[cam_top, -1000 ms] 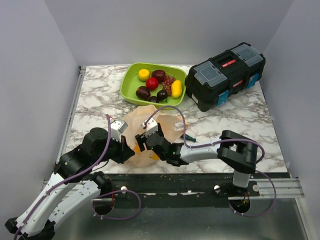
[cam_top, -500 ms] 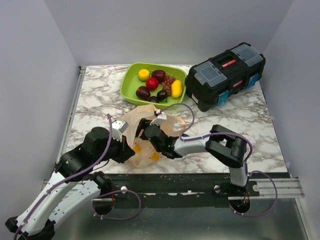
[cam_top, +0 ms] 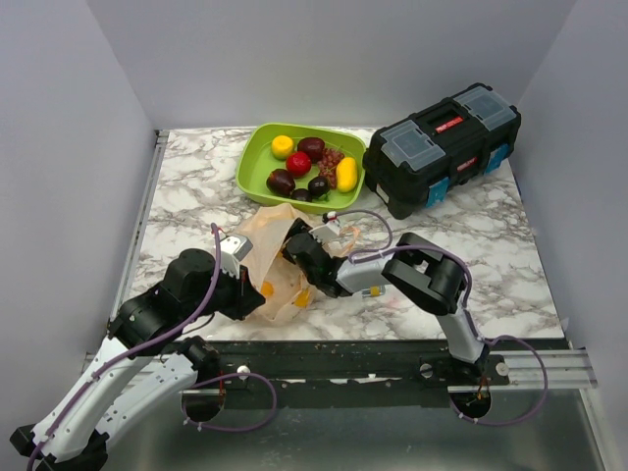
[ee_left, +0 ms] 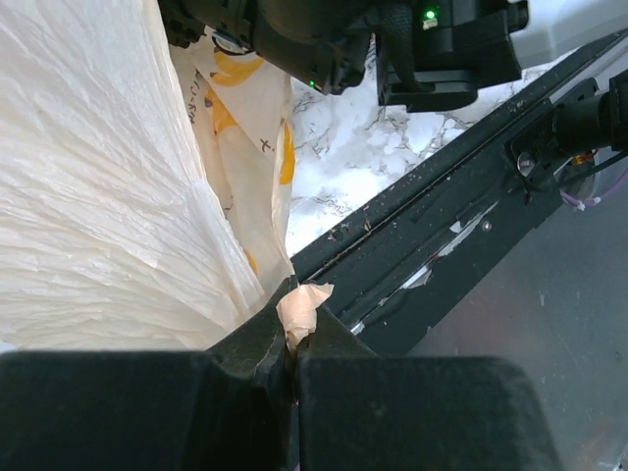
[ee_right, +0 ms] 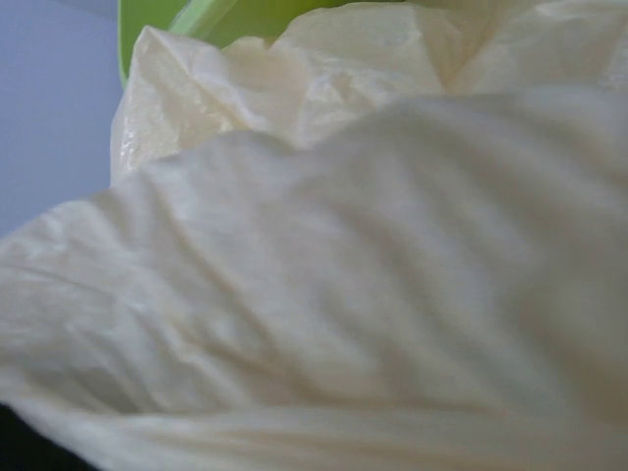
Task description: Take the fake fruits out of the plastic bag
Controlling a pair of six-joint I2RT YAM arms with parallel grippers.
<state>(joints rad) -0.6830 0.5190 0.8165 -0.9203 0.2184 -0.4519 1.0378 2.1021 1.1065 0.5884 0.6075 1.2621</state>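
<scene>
The pale-orange plastic bag (cam_top: 267, 257) lies crumpled near the table's front, just below the lime-green tray (cam_top: 251, 169). My left gripper (cam_top: 245, 285) is shut on a pinched fold of the bag's edge (ee_left: 299, 309). My right gripper (cam_top: 302, 255) is pushed into the bag from the right, and its fingers are hidden by the film. In the right wrist view the bag (ee_right: 343, 275) fills nearly everything. Several fake fruits (cam_top: 312, 165) lie in the tray: yellow, red, dark purple ones and a grape bunch. Orange patches (cam_top: 268, 288) show on the bag; fruit or print, I cannot tell.
A black toolbox (cam_top: 442, 147) with blue latches stands at the back right, beside the tray. The table's front edge and a black rail (ee_left: 442, 186) run close to the bag and both arms. Grey walls close in the left, back and right.
My right arm has reached back and down and driven its gripper deeper into the bag, whose top has bulged toward the tray. The left gripper has kept its hold in place.
</scene>
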